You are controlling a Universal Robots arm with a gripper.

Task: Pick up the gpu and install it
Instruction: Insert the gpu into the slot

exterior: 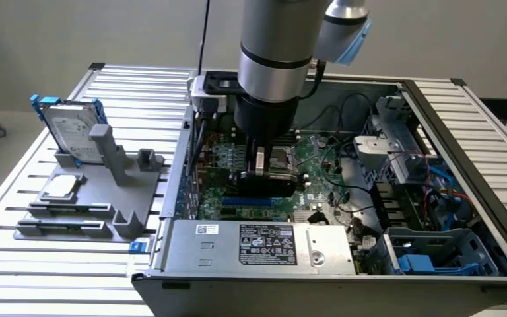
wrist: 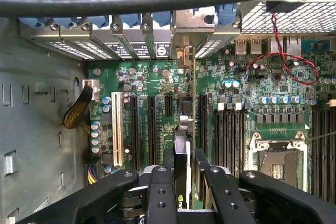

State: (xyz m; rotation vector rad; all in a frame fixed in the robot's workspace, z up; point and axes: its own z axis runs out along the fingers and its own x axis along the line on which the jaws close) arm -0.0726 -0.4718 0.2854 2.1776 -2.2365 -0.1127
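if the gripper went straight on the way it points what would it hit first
The gripper grips the gpu edge-on, so the card's leading edge would likely reach the motherboard first, around the black expansion slots; depth is hard to judge.

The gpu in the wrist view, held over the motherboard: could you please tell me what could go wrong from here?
1. The small black-covered gpu card, clamped edge-on in the black hand, sits among several close parallel black slots; it could go down off-line or into the wrong one.
2. Its silver end bracket is close to the rear metal slot covers and might catch there.
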